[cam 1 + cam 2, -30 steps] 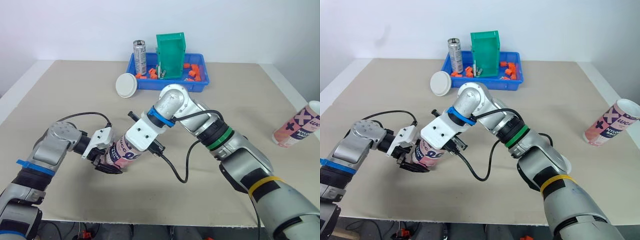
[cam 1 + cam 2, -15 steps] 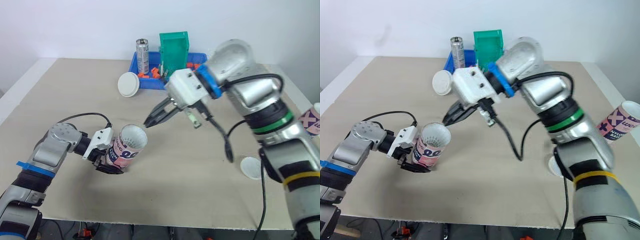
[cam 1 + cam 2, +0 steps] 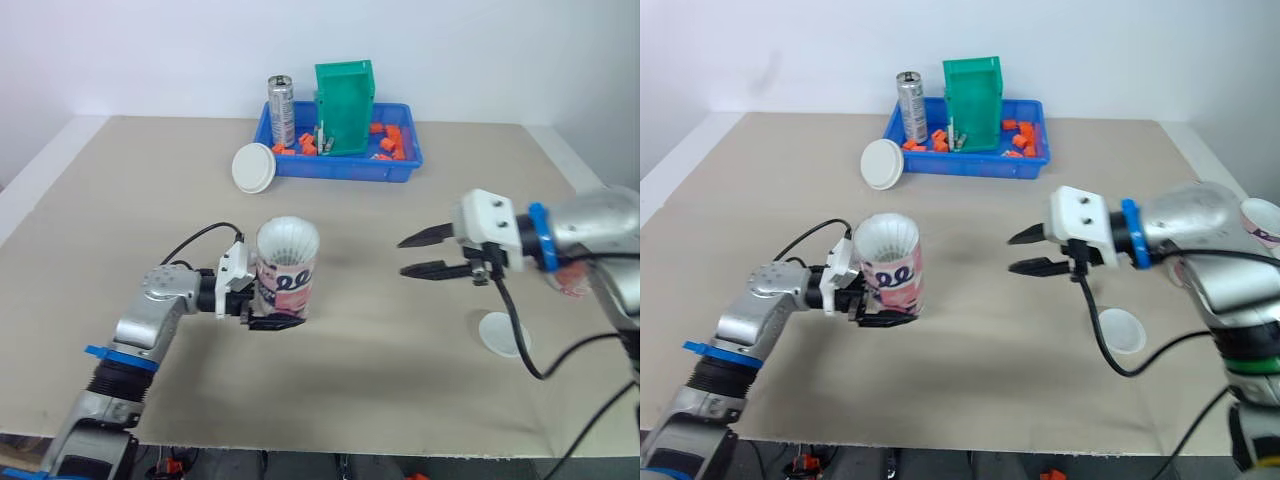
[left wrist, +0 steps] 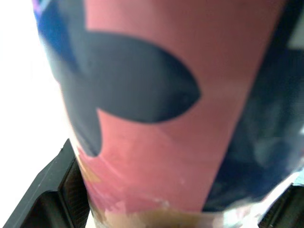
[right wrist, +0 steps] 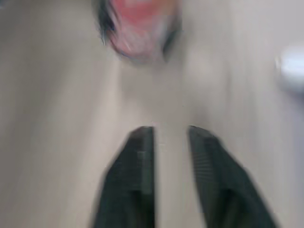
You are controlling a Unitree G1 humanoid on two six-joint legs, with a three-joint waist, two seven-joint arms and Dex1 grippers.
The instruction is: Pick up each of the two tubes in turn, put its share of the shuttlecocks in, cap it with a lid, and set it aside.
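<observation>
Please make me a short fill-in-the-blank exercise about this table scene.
The left claw is shut on the upright ____ tube. The right claw is ____ and holds nothing. One white lid lies flat on the ____. The green bin stands in the ____ tray.
Missing words: pink, open, table, blue.

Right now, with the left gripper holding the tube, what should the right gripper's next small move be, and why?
Probably lower the right gripper toward the white lid lying on the table close to it. The tube, held upright in the left gripper, shows shuttlecocks at its uncapped mouth, and the right gripper is open and empty.
</observation>
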